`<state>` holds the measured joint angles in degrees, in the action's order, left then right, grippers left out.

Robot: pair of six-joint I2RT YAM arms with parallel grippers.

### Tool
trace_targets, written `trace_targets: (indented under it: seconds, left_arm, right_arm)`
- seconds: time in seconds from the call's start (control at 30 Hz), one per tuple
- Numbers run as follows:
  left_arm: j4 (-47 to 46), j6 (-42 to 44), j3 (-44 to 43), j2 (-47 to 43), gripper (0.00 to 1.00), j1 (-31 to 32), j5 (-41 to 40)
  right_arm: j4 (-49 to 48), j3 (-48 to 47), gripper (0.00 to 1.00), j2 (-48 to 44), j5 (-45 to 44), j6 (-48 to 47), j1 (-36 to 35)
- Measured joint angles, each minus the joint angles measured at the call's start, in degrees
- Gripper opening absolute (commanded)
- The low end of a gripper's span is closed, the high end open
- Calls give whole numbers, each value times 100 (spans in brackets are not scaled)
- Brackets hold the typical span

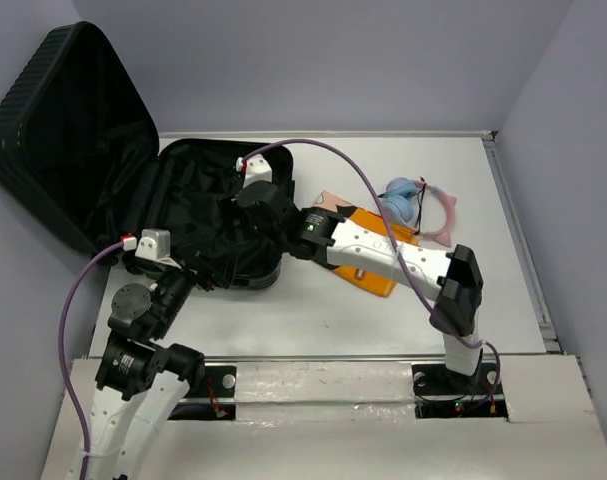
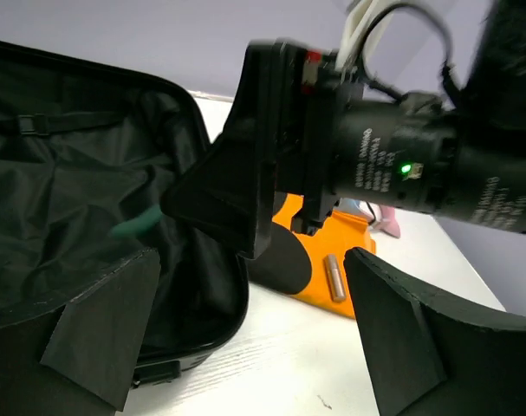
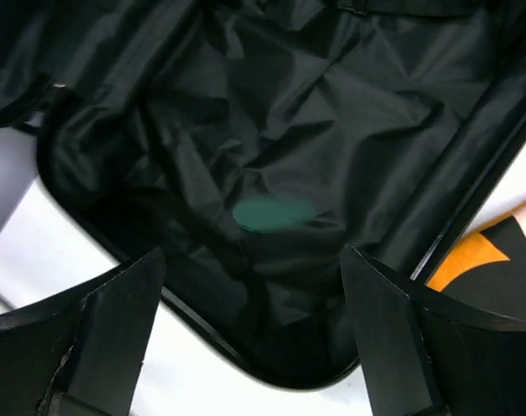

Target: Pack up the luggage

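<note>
The luggage (image 1: 198, 190) is a large black hard-shell suitcase lying open at the left, with its ribbed lid (image 1: 63, 130) leaning up against the wall. Its black fabric lining fills the right wrist view (image 3: 332, 130), with a blurred green patch (image 3: 271, 214) on it. My right gripper (image 1: 233, 232) hangs open and empty over the front of the suitcase's base (image 3: 254, 338). My left gripper (image 1: 209, 274) is open and empty at the suitcase's front rim, straddling the rim and bare table (image 2: 245, 347). The right arm (image 2: 401, 165) crosses just beyond it.
An orange patterned folded cloth (image 1: 375, 276) lies on the table right of the suitcase, partly under the right arm; a small metal cylinder (image 2: 334, 277) rests on it. Blue-and-pink headphones (image 1: 415, 205) lie behind it. Walls enclose the white table (image 1: 313, 310).
</note>
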<state>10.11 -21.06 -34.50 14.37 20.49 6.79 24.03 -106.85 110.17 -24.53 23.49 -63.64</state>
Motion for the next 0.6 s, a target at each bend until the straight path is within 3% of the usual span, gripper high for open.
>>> trace_targets:
  seconds: [0.03,0.1,0.27,0.37,0.4,0.5,0.6]
  left_arm:
    - [35,-13,-4,-33,99,0,-85]
    - [94,-50,-17,-116,99,0,-264]
    - [153,-101,-37,-219,99,0,-496]
    - [188,-114,-37,-219,99,0,-533]
    - [195,-116,-37,-219,99,0,-542]
    - [197,-118,-37,-219,99,0,-540]
    - [197,-122,-37,-219,99,0,-533]
  right_arm:
    - [-20,-31,87,70,26,2,44]
    - [13,144,77,111,72,33,186]
    - [92,1753,50,-544,0,236,675]
    - [243,3143,52,-1515,-138,431,1224]
    - [249,3547,58,-1829,-162,533,1486]
    - [243,4312,63,-2393,-232,713,2194]
    - [256,4690,60,-2452,-243,820,2546]
